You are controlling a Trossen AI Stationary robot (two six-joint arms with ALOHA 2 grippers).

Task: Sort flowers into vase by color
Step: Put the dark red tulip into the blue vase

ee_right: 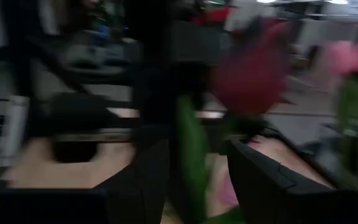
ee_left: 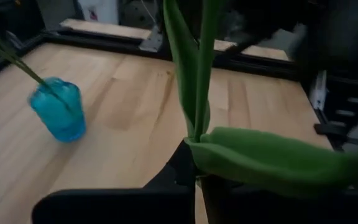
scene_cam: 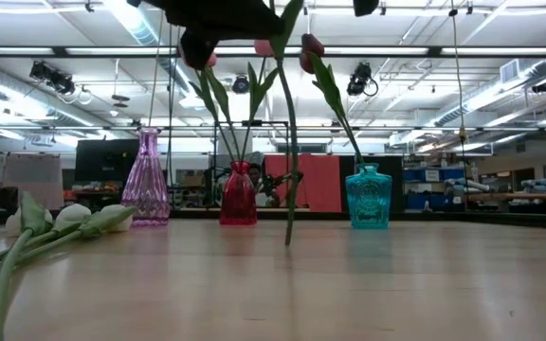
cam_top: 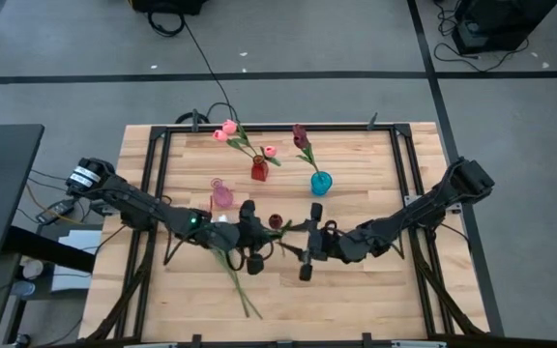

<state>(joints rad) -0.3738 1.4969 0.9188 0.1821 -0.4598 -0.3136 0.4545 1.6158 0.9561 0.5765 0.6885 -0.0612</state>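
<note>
One maroon tulip point(scene_cam: 287, 123) hangs upright above the middle of the bench point(cam_top: 375, 290), long axis vertical, head up near the two claws and stem end down, just clear of the wood in the low view. The left claw point(cam_top: 250, 235) and the right claw point(cam_top: 309, 242) meet at this flower in the high view; the left wrist view shows the stem and a broad leaf point(ee_left: 278, 158) rising from between the left claw's fingers, so that claw is closed on the tulip. The right wrist view shows the maroon head point(ee_right: 253, 71) close ahead of the right claw, but its fingers are part open, not closed on anything. Three vases stand toward the far side of the bench — a pink vase point(cam_top: 222, 194), a red vase point(cam_top: 258, 171) holding pink tulips point(cam_top: 226, 130) that lean toward the left arm's side, and a blue vase point(cam_top: 321, 183) holding maroon tulips point(cam_top: 300, 134) that lean the same way. White tulips point(scene_cam: 64, 223) lie flat on the bench, their stems point(cam_top: 238, 285) running toward the near edge. The bench is light wood planking inside a dark metal frame, on a grey floor with cables; behind it the low view shows a large workshop with ceiling strip lights. Both claws are cut off at the top of the low view, and the right wrist view is heavily smeared.
</note>
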